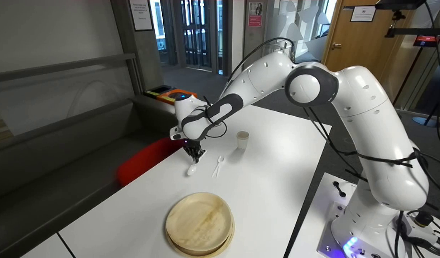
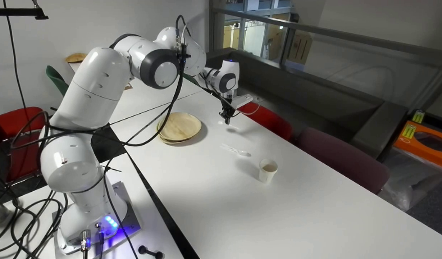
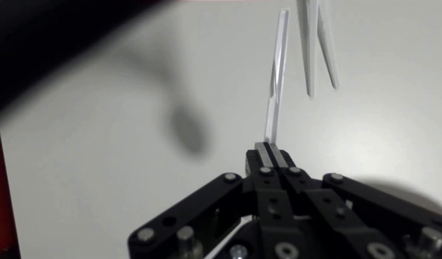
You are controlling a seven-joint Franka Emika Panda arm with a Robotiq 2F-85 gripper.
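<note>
My gripper (image 3: 267, 144) is shut on a white plastic spoon (image 3: 277, 72), whose handle sticks out beyond the fingertips in the wrist view. The spoon's bowl (image 1: 192, 170) shows beside the gripper (image 1: 195, 160) in an exterior view. A spoon-shaped shadow lies apart from it on the table, so the spoon is held above the surface. In an exterior view the gripper (image 2: 226, 120) is over the table's far side. Other white plastic cutlery (image 1: 218, 165) lies close by on the table. It also shows in an exterior view (image 2: 236, 150), and its handles show in the wrist view (image 3: 311, 54).
A paper cup (image 1: 242, 140) stands upright beyond the cutlery, also in an exterior view (image 2: 268, 170). Stacked round wooden-looking plates (image 1: 200, 222) lie on the white table (image 1: 270, 179). A red chair (image 1: 144, 159) and a grey bench (image 1: 62, 172) stand along the table's edge.
</note>
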